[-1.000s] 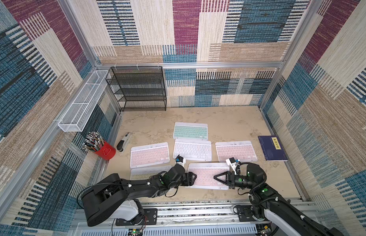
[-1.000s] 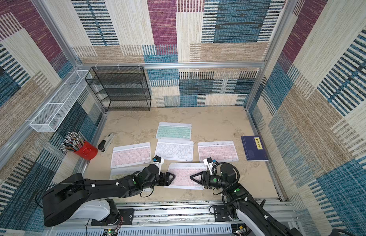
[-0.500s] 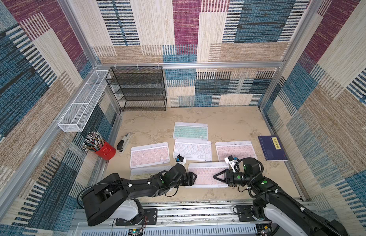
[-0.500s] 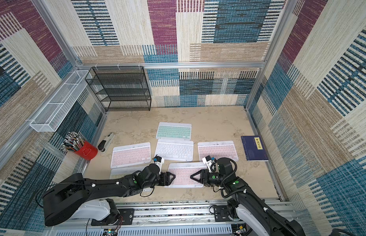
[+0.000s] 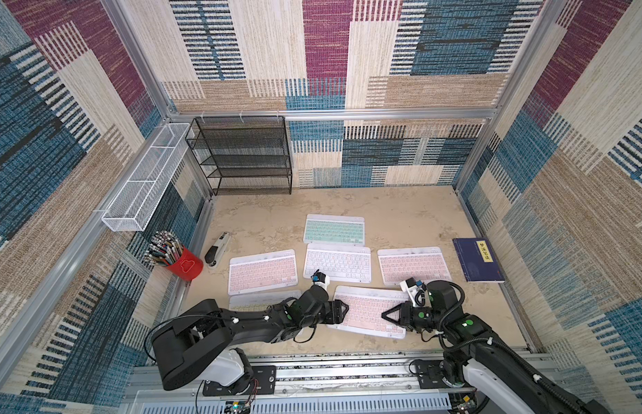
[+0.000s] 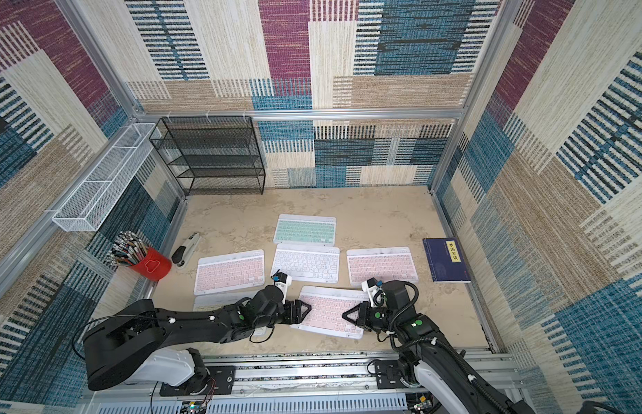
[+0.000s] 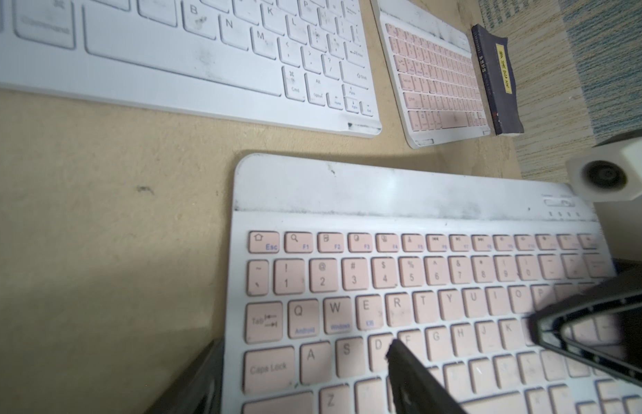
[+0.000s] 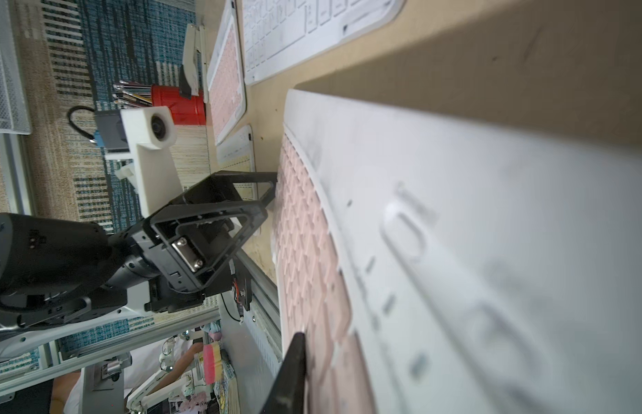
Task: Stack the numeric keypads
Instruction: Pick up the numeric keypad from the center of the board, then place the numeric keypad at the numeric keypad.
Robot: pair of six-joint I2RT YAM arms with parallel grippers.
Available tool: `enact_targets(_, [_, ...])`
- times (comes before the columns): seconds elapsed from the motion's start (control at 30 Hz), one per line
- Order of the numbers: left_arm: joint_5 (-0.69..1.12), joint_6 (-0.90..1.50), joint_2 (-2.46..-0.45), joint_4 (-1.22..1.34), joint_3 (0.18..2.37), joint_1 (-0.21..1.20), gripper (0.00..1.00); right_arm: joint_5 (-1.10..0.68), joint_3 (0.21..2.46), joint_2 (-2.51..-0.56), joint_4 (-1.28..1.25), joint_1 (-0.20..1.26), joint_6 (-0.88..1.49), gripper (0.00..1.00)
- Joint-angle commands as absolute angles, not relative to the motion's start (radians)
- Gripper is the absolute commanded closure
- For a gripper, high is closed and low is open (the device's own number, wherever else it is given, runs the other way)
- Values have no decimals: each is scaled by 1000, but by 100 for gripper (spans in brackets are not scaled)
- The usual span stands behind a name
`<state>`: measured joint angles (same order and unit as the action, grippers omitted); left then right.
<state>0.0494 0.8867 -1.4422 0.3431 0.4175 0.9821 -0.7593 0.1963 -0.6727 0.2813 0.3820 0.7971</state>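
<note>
Pink keys in a scuffed white frame: the nearest keypad (image 5: pixel 369 312) is slightly skewed, its right end raised off the tabletop (image 5: pixel 402 211). Left fingers (image 7: pixel 412 380) are spread open at its short edge, one over the keys and one off it. Right fingers (image 8: pixel 290 376) are closed on the keypad's right edge, gripping it. Step: first pick-up, none visibly stacked. Next move needs the left fingers clear of the keypad, then a lift onto the white keypad (image 5: pixel 337 263).

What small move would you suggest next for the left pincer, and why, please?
Probably open the left pincer wider and move it clear of the left edge of the nearest pink keypad. Its jaws stand open around that edge, while the shut right pincer grips the keypad from the other side, apparently steadying it.
</note>
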Motion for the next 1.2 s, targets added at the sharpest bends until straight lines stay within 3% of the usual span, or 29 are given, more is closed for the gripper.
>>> enact_targets(0.0, [262, 939, -1449, 17, 406, 991, 22, -771, 202, -674, 275, 387, 810, 100])
enact_targets(0.13, [174, 927, -1339, -136, 452, 992, 1, -784, 239, -703, 280, 387, 793, 100])
enact_targets(0.43, [-187, 898, -933, -600, 628, 947, 1, -805, 443, -786, 305, 387, 774, 100])
enact_targets(0.5, [-212, 887, -838, -627, 650, 873, 1, -777, 495, -829, 299, 387, 767, 100])
enact_targets(0.6, [-109, 825, -766, -628, 691, 694, 1, -751, 549, -911, 247, 388, 758, 100])
enact_targets(0.8, [-16, 651, -877, -574, 838, 540, 1, -654, 673, -1099, 120, 376, 747, 100])
enact_targets(1.17, [265, 553, -1247, -419, 995, 345, 1, -837, 1034, -1584, -153, 302, 741, 100])
